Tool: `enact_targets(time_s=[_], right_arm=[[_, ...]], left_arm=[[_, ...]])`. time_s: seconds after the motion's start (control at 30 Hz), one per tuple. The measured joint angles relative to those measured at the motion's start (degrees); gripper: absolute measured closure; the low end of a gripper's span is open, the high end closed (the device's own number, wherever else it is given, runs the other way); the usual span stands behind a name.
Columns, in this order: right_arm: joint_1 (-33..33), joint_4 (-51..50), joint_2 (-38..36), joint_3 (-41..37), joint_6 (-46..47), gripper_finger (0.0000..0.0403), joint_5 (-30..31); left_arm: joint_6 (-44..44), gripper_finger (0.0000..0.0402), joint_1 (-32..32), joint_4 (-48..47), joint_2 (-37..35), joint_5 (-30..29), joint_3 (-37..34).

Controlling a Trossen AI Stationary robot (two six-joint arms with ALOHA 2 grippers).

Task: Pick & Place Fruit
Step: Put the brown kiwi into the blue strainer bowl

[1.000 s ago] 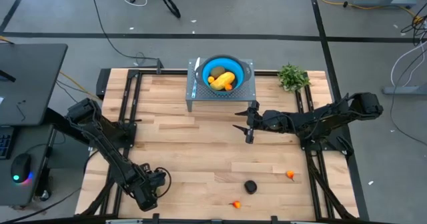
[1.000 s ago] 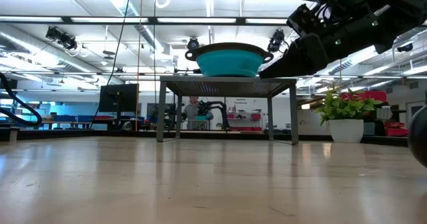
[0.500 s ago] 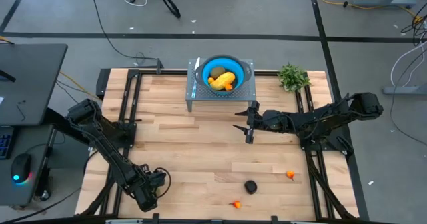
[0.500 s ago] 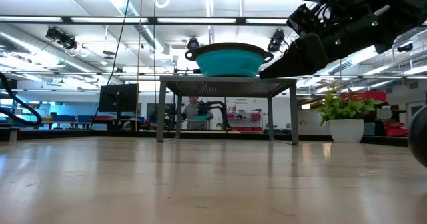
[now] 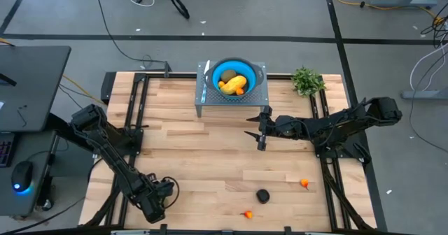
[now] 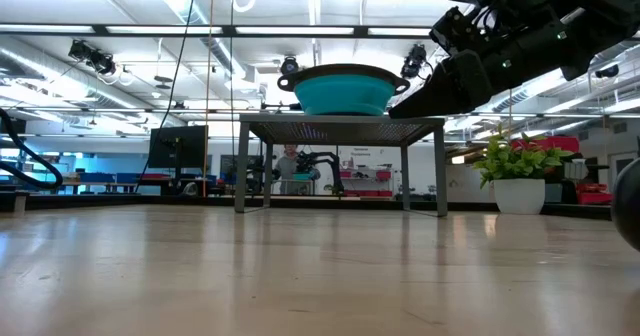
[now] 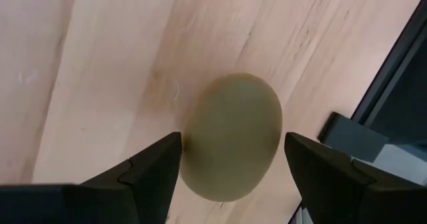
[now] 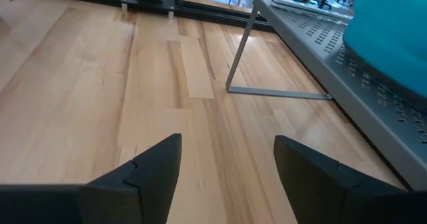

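In the left wrist view one olive-green oval fruit (image 7: 232,137) lies on the wood, and my open left gripper (image 7: 232,144) points down over it with a finger on each side. In the high view my left gripper (image 5: 158,198) sits near the table's near-left corner and hides that fruit. A blue bowl (image 5: 238,68) on a grey metal stand (image 5: 210,108) holds a yellow fruit (image 5: 232,83), an orange one and an olive one. A black round fruit (image 5: 263,195) and two tiny orange fruits (image 5: 304,182) (image 5: 247,213) lie on the table. My right gripper (image 5: 259,131) hangs open just in front of the stand. My left gripper comes from above with its fingers (image 7: 163,161) close against the two sides of the olive fruit's middle (image 7: 193,141). I cannot tell whether they touch it. The fruit rests on the table.
A small leafy plant in a white pot (image 5: 306,80) stands at the far right of the table. Black frame rails (image 5: 137,116) run along both sides. A dark rail (image 7: 393,84) lies close beside the olive fruit. Bare wood stretches across the table's middle (image 5: 203,158).
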Motion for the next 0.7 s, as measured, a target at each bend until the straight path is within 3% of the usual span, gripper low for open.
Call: enact_targets(time_s=[0.27, 0.47, 0.7], right_arm=[[0.0, 0.0, 0.0, 0.0, 0.0, 0.0153, 0.0], [0.0, 0.1, 0.0, 0.0, 0.0, 0.0153, 0.0], [0.0, 0.4, 0.0, 0.0, 0.0, 0.0153, 0.0]], left_arm=[[-0.7, 0.0116, -0.3, 0.2, 2.6, 2.4, 0.0], [-0.2, 0.0101, -0.3, -0.1, 3.3, -0.2, -0.1], [-1.1, 0.0116, -0.3, -0.2, 3.3, 1.1, 0.0]])
